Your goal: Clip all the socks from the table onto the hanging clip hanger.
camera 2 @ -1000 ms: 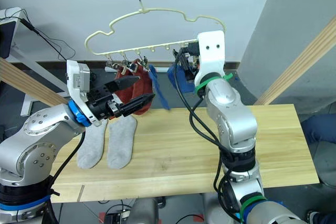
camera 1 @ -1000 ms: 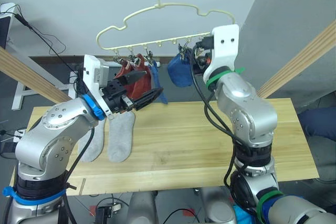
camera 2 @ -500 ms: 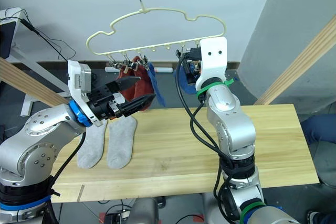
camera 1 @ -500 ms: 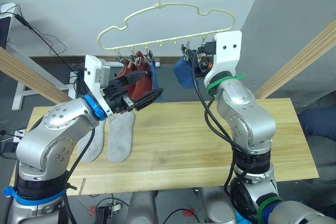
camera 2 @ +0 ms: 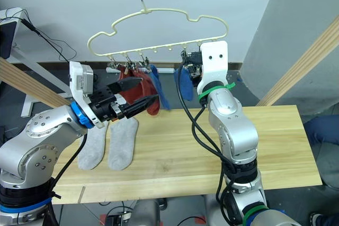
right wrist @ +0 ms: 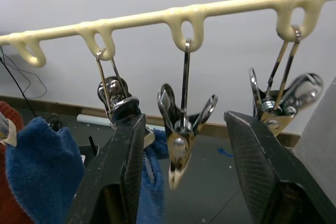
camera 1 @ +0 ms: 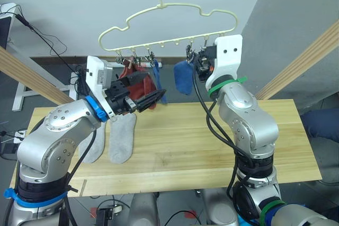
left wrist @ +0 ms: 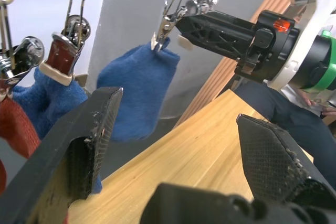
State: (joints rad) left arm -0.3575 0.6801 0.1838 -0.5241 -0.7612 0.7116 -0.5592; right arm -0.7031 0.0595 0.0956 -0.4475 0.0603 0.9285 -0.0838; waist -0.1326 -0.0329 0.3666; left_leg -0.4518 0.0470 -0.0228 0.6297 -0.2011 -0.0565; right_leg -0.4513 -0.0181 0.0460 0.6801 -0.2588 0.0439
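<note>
Our right end effector [right wrist: 181, 171], fingers now apart, has let go of the blue sock [camera 1: 183, 77], which hangs clipped on the hanger [camera 1: 169, 11]; the left end effector [camera 1: 139, 89] waits open, and two grey socks [camera 1: 121, 136] remain on the bench [camera 1: 212, 141].

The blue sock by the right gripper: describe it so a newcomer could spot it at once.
Find the cream clip hanger hanging above the table. The blue sock dangles alone from a clip on its right half, beside the right gripper. The other blue sock is bunched with the red socks further left.
</note>
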